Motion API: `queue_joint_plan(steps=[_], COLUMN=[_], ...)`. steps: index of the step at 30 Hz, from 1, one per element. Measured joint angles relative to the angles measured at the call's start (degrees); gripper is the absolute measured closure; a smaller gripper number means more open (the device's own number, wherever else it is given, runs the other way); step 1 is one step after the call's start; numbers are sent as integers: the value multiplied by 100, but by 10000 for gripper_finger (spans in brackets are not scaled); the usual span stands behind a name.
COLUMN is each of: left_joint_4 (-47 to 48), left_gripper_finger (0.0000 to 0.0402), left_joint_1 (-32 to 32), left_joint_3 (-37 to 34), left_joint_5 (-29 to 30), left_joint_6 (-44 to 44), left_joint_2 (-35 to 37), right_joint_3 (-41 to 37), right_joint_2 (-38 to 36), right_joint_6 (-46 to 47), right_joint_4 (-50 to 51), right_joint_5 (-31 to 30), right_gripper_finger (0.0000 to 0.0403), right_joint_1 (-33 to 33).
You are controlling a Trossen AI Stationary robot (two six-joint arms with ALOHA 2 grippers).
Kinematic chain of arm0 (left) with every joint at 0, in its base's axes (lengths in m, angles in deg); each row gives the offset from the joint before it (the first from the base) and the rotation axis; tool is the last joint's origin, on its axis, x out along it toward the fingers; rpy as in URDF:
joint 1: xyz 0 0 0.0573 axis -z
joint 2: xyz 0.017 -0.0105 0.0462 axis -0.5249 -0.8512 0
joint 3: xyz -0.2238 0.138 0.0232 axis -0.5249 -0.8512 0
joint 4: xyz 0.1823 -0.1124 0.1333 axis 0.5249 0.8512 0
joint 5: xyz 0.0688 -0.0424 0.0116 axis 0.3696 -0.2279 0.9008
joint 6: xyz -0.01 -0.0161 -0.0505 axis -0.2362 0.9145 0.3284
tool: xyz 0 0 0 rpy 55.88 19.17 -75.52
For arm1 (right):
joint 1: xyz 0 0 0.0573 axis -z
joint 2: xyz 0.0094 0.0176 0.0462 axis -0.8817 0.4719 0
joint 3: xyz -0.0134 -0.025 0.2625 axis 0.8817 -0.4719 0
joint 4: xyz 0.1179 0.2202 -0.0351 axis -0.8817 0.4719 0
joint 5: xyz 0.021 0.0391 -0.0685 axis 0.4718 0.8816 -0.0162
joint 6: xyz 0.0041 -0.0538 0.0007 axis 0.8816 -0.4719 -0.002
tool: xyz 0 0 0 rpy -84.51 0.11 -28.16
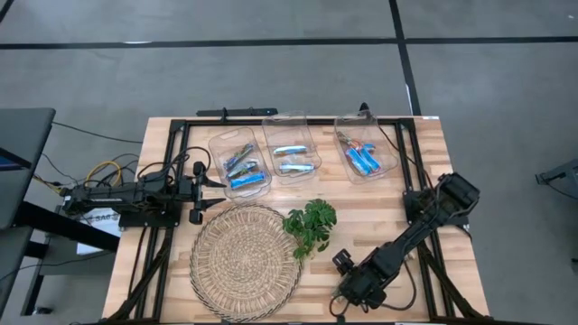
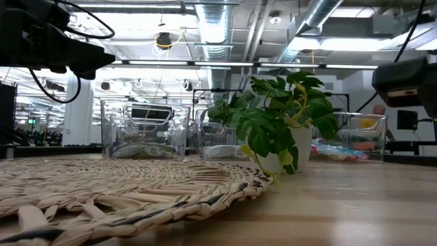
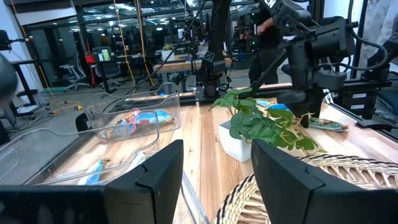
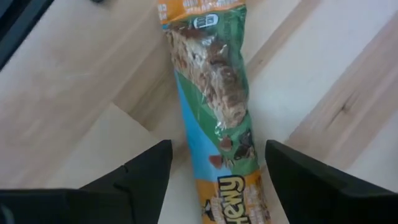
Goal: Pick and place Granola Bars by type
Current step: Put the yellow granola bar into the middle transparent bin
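Right gripper (image 4: pixel 214 168) fingers wide, straddling green, blue and orange granola bar (image 4: pixel 214 93) on table, no grip; left gripper (image 3: pixel 216 180) fingers apart, empty

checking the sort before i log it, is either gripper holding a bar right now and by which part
Nothing is held. The right gripper stands open over a granola bar lying on the table, fingers either side, not clamping it. The left gripper is open and empty.

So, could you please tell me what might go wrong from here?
1. The right gripper is open astride a bar lying slightly askew; closing could pinch only the wrapper.
2. Carrying it to the bins means passing the plant, which could be knocked over.
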Motion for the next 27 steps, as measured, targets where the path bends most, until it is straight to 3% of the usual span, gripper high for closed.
queue_joint_plan(steps=[6, 18, 27], left_joint_4=[0, 0, 0], left_gripper_finger=[219, 219, 219], left_joint_1=[0, 1, 1], left_joint_3=[-1, -2, 0], left_joint_5=[0, 0, 0], left_joint_6=[-1, 0, -1], left_joint_2=[0, 0, 0], right_joint_3=[11, 10, -15], right_joint_2=[45, 56, -2], right_joint_6=[50, 151, 337], right_joint_4=[-11, -71, -1046], right_joint_5=[-77, -193, -418], right_gripper_finger=[173, 329, 340], right_joint_1=[-14, -25, 48])
